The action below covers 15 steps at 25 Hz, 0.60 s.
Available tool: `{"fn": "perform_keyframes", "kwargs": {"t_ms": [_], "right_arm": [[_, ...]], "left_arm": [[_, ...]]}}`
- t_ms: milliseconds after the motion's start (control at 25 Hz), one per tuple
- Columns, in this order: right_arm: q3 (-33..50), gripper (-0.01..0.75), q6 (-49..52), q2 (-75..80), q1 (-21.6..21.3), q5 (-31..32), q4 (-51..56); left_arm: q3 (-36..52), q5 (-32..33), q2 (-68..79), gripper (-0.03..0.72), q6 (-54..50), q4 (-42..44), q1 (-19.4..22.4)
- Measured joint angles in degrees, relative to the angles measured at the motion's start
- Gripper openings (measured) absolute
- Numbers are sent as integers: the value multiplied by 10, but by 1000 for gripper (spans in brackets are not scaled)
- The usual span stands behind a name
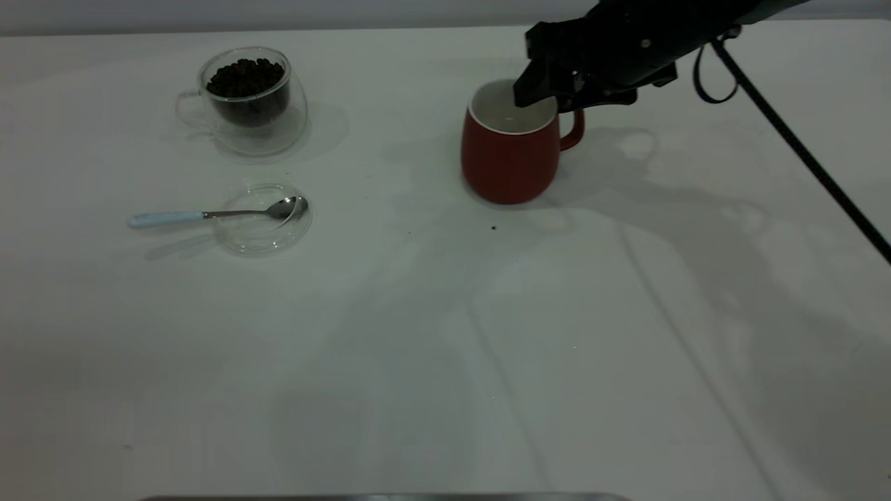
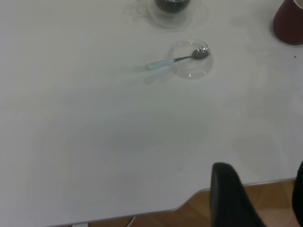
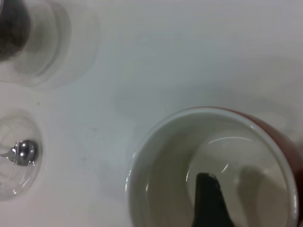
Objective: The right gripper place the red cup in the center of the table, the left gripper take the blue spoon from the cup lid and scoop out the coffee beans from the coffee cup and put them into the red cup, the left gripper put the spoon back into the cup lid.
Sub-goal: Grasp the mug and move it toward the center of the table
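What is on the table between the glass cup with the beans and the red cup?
Nothing: the exterior view shows only bare white table between the coffee cup and the red cup.

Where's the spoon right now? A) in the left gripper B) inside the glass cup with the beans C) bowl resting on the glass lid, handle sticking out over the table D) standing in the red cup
C: the spoon lies with its bowl on the glass lid and its handle out over the table, with no gripper near it.
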Motion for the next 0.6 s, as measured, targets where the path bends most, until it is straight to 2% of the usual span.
{"fn": "perform_keyframes", "kwargs": {"t_ms": [600], "right_arm": [[-24, 515, -15, 10, 63, -27, 43]], "left_arm": [[0, 0, 0, 389, 1, 0, 0]]}}
